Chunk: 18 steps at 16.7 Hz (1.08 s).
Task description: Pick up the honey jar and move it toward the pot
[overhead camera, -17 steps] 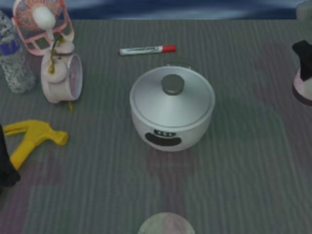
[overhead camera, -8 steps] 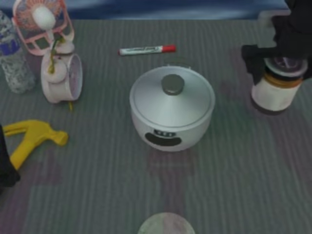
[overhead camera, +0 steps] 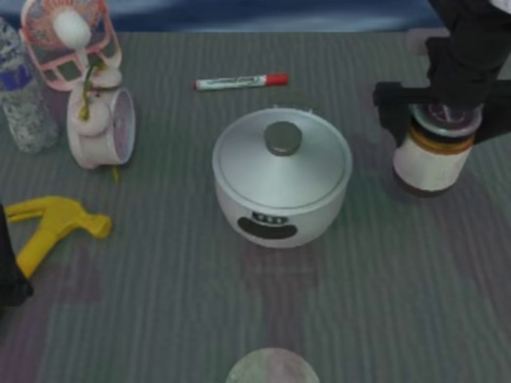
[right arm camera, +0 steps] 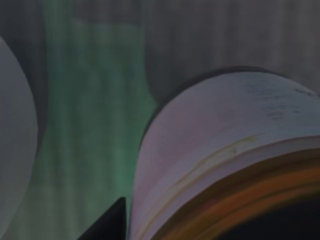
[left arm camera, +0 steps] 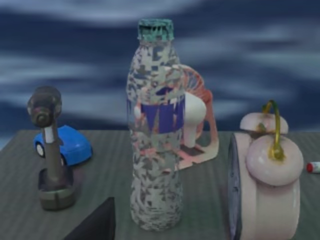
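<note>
The jar (overhead camera: 431, 155), right of the pot (overhead camera: 281, 177) and apart from it, is held at the lid by the right pincer (overhead camera: 444, 112), closed on it; glass, judged heavy and slippery. No obstacle is seen between. The left pincer is partly seen at the table's left edge; a marker (overhead camera: 241, 81) lies beyond

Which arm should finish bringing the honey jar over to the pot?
Right. The right gripper is clamped at the honey jar, just right of the pot. The left arm sits parked at the table's left edge, beyond the yellow hammer.
</note>
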Motion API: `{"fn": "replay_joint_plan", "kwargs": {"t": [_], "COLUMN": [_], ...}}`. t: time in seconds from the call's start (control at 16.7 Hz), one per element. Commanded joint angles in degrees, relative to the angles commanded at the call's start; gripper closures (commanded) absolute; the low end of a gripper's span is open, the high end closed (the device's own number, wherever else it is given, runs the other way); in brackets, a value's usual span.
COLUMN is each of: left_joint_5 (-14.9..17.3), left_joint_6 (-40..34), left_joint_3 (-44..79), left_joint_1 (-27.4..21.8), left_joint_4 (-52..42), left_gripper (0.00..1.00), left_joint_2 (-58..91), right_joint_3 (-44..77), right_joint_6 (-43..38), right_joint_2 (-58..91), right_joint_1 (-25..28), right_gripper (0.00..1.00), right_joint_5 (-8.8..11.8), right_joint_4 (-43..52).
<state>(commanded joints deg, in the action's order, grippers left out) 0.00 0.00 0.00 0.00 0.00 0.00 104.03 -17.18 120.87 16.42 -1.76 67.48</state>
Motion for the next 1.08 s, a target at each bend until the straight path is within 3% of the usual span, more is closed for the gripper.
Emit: {"fn": "replay_joint_plan", "kwargs": {"t": [0.48,0.72,1.08], "left_joint_5": [0.0,0.0,0.0], "left_joint_6": [0.0,0.0,0.0], "left_joint_3": [0.0,0.0,0.0], "left_joint_1": [0.0,0.0,0.0], "left_joint_4": [0.0,0.0,0.0], "left_gripper": [0.00,0.00,0.00], "left_joint_2": [0.0,0.0,0.0], "right_joint_3": [-7.5,-7.8,-7.8], "right_joint_6": [0.0,0.0,0.0], "right_joint_2": [2.5,2.7,2.7], "right_joint_1": [0.2,0.3,0.3], "right_gripper": [1.00,1.00,0.55], "right_joint_5": [-0.2,-0.2,-0.2], "right_joint_4": [-9.9,-10.2,-10.2]}}
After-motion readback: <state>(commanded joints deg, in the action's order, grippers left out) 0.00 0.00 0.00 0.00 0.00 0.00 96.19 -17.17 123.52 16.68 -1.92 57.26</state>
